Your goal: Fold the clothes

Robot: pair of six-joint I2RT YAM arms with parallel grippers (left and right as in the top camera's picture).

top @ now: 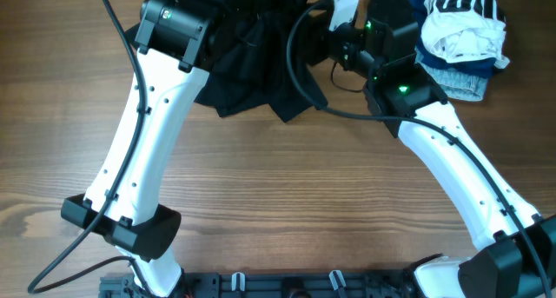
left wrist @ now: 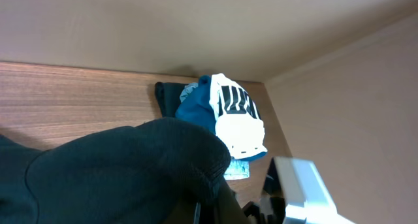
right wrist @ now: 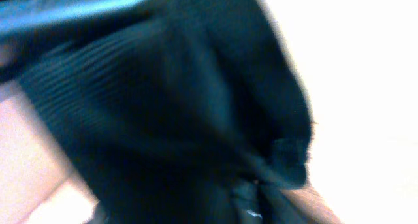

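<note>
Overhead: soft black T-shirt [top: 252,81] is held up crumpled over the far centre of the wood-grain table [top: 287,185]. My left gripper [left wrist: 212,206] is clamped tight on a rounded wad of it. The right gripper [top: 340,11] is about half open; blurred ribbed black cloth fills its view.

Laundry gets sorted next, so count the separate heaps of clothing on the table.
1. The black T-shirt is held up bunched above the far middle; a mixed pile of striped, white and blue garments sits at the far right corner. More may be hidden underneath.
</note>
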